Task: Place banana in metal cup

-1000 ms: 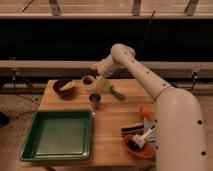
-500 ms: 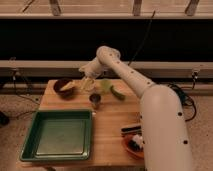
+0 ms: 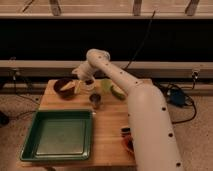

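banana (image 3: 77, 88): lies in the dark brown bowl at the far left, with the cream cup (image 3: 89, 84) on its right. whether it touches the cup cannot be told.

metal cup (image 3: 95, 100): stands upright on the table, nearer than the cream cup and slightly right of the banana. it is apart from the banana.

gripper (image 3: 80, 77): positioned just above the banana, at the far left of the table. jaws spread wide, nothing held.

arm (image 3: 145, 115): rises from the near right and bends down to the gripper.

green elongated item (image 3: 114, 91): lies right of the cream cup.

green tray (image 3: 59, 135): occupies the near left of the table.
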